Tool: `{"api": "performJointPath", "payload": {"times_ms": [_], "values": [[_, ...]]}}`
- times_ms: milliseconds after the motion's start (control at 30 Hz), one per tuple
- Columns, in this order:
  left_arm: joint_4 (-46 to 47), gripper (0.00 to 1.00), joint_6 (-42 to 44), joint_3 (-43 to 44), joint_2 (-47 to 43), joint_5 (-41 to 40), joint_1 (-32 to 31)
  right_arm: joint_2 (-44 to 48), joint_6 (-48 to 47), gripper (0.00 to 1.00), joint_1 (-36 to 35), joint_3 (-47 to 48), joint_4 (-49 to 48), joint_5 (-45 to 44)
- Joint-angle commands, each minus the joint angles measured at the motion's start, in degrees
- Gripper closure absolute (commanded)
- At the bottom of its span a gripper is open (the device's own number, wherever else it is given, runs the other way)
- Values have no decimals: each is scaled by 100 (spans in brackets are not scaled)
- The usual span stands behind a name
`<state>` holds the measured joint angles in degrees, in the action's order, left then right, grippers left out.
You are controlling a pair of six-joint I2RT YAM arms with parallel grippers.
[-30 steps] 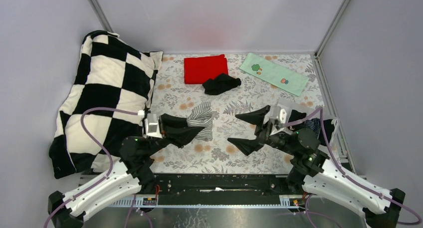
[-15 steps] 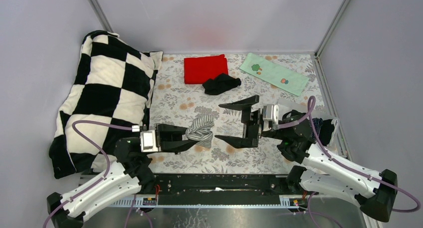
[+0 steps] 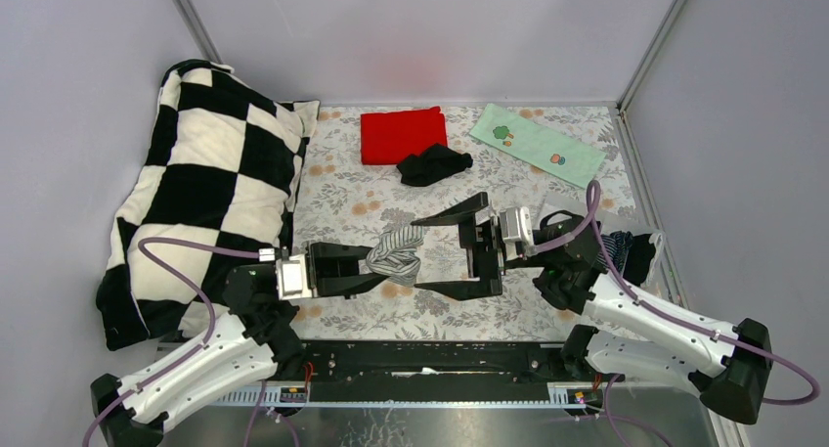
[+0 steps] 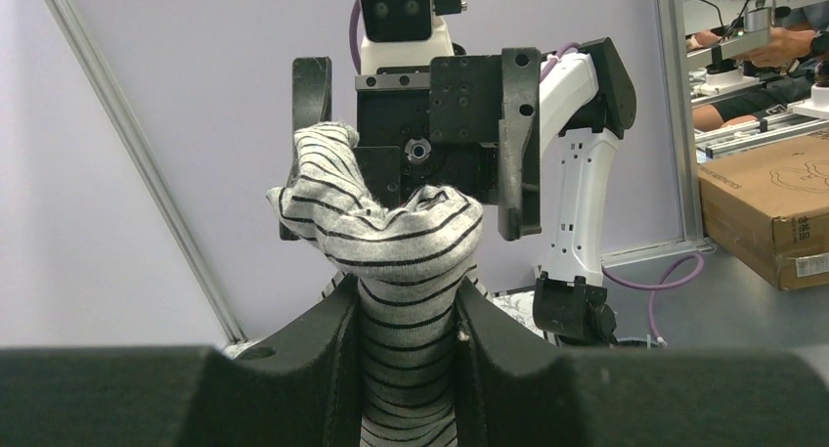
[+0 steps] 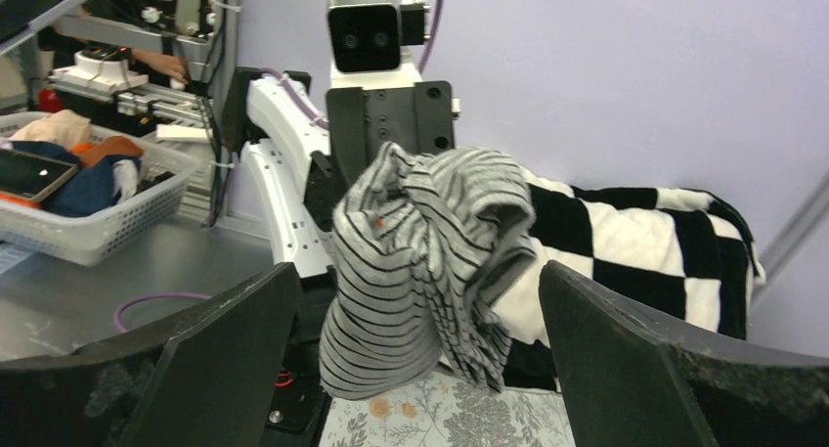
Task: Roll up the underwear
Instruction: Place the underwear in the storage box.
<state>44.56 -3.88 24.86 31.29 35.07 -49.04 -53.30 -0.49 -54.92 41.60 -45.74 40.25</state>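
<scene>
The lower end of the striped underwear [image 4: 403, 251] runs off the left wrist view's bottom edge inside the left gripper [image 4: 406, 310], and the right arm [image 3: 635, 305] covers most of a dark bundle [image 3: 640, 256], leaving it unidentifiable.

Pale lilac walls [image 3: 420, 26] with metal corner posts [image 3: 191, 17] enclose a floral-print surface [image 3: 342, 188], a black-and-white checkered pillow [image 3: 196, 173] leaning at the frame's left.

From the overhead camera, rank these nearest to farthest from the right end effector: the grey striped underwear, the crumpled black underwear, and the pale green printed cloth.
1. Grey striped underwear, directly in front of the right end effector, mid-table.
2. Crumpled black underwear, farther back, near centre.
3. Pale green printed cloth, at the back right.
</scene>
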Motion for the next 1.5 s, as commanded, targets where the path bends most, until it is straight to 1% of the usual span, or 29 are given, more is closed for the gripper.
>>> {"api": "performJointPath", "payload": {"times_ms": [0,100,233,367,733,867,967,1033,1067,1133,1167,1200,1267,1300,1400,1467], "values": [[244,100,199,263,62,45,17,-120,-73,0,-98,383,96,430],[244,100,212,269,62,-60,17,-176,-30,1,-145,381,119,315],[221,100,221,292,45,-141,21,-201,-147,6,-168,353,290,44],[192,100,221,306,21,-235,22,-295,-206,14,-186,467,496,27],[70,100,230,304,1,-255,22,-348,-54,37,-194,439,299,-3],[44,100,239,291,-9,-259,17,-319,12,52,-195,374,118,-72],[-12,100,259,272,-35,-290,20,-288,14,59,-193,328,111,-120],[-17,100,280,269,-44,-290,20,-266,14,65,-195,307,126,-145],[-25,100,289,265,-52,-290,18,-252,14,69,-195,290,124,-161],[-41,100,291,272,-54,-298,17,-236,14,81,-195,263,153,-198],[-54,100,291,284,-46,-306,17,-227,14,89,-195,254,185,-239],[-82,100,291,297,-42,-315,18,-213,14,99,-195,244,221,-299],[-174,100,287,350,-19,-329,22,-191,247,100,-194,194,248,-477],[-244,99,279,379,-3,-352,18,-181,317,100,-195,169,231,-559],[-468,64,238,468,33,-437,22,-158,480,100,-195,165,383,-739],[-562,50,182,496,35,-500,18,-140,503,100,-192,225,652,-852]]}}
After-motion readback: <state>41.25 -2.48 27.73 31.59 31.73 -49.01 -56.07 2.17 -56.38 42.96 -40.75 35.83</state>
